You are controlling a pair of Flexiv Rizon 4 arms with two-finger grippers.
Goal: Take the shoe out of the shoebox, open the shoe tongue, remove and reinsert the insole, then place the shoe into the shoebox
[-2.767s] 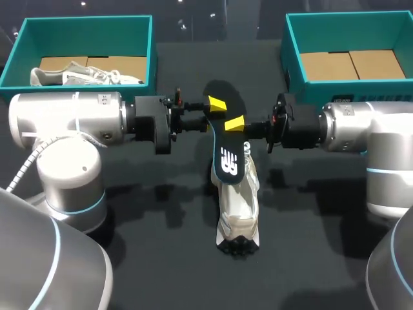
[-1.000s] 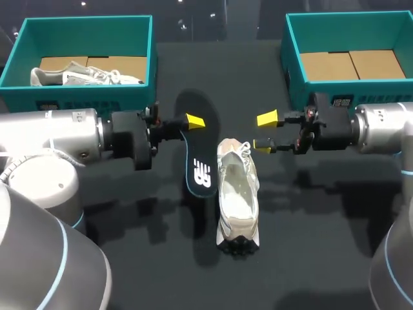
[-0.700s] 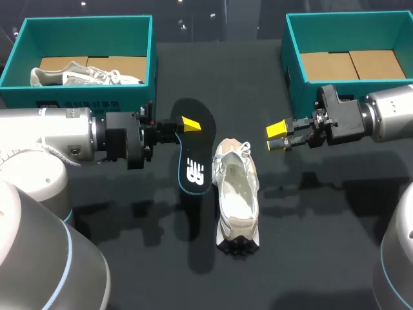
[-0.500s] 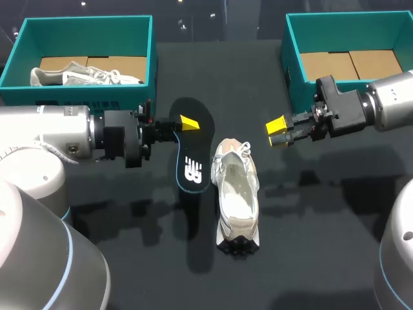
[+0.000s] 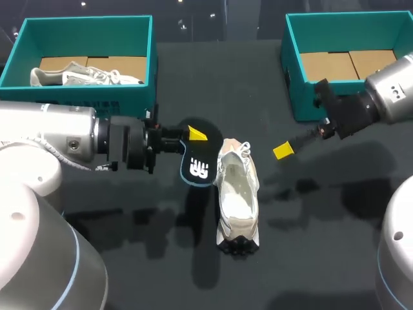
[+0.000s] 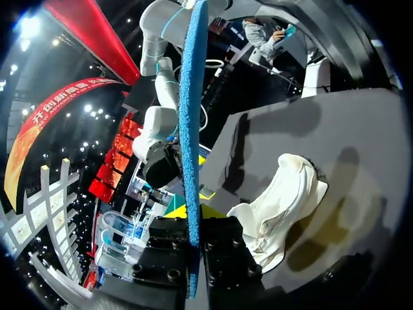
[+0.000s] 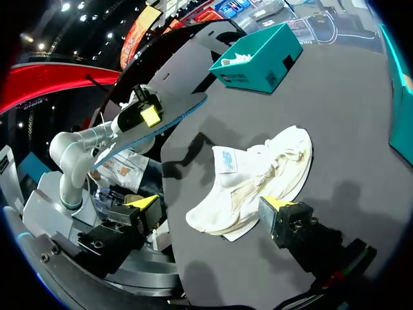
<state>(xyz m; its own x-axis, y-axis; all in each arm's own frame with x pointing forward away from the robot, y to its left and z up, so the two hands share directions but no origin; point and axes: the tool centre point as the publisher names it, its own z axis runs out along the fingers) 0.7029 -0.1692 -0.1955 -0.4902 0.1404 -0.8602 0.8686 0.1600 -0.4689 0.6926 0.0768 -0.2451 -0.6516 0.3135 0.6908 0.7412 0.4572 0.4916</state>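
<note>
1. The shoe [image 5: 237, 194] lies on the table [image 5: 322, 245] with its long axis running away from us, opening up and lace end farther.
2. The insole [image 5: 197, 163] hangs just left of the lace end, steeply tilted. We cannot tell whether it touches the shoe. The left gripper [image 5: 193, 137] is clenched on its upper part. We judge the coming move to be rightward and down into the opening — the left arm is nearer.
3. The right gripper [image 5: 282, 151] hovers right of the shoe, apart from it, fingers spread and empty — nothing stands in the way.
4. Farthest are the left box [image 5: 84, 98], holding a second shoe [image 5: 84, 74], and the right box [image 5: 298, 97].
</note>
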